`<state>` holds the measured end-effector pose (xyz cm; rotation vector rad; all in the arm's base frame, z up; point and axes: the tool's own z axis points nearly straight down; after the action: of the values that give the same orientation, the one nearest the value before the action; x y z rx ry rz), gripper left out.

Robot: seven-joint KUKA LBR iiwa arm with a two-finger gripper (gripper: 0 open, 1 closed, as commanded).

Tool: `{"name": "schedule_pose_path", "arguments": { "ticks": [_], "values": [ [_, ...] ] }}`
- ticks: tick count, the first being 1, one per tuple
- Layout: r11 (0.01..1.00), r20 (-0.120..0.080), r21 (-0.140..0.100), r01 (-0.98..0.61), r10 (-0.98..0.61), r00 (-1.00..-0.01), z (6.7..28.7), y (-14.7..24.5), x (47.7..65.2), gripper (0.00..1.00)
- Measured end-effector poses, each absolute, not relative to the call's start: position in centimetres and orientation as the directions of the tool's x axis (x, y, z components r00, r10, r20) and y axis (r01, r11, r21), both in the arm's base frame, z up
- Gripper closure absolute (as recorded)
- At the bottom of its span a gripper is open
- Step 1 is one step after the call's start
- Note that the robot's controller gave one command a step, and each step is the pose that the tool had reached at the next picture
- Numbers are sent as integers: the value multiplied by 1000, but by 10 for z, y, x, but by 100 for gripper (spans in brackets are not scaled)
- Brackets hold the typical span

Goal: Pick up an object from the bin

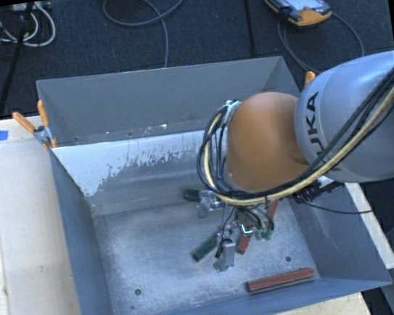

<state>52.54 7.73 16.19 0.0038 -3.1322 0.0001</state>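
Arm (pixel 357 122) seen entering grey bin (pixel 159 100) from right, orange wrist cover (pixel 260 140) over floor. Jaws placed low, right of floor centre, just beside dark green elongated thing (pixel 205 248); contact cannot be told. Jaw state, open or closed, cannot be told. Red-brown flat bar (pixel 280 279) seen near front wall, apart.

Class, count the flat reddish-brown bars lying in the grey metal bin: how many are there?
1. The flat reddish-brown bar lies on the grey metal bin floor along the near wall, right of centre. The robot arm hides some floor, so more may be hidden.
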Motion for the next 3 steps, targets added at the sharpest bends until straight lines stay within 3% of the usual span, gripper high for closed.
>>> {"name": "schedule_pose_path", "arguments": {
  "ticks": [1, 2, 3],
  "values": [
    [1000, 2, 1, 0, 0, -1000, 166, 77, 527, 0],
    [998, -3, 0, -58, -58, -998, 99, 55, 536, 0],
    [991, 2, -1, -131, -131, -991, 68, 34, 551, 0]
  ]
}}
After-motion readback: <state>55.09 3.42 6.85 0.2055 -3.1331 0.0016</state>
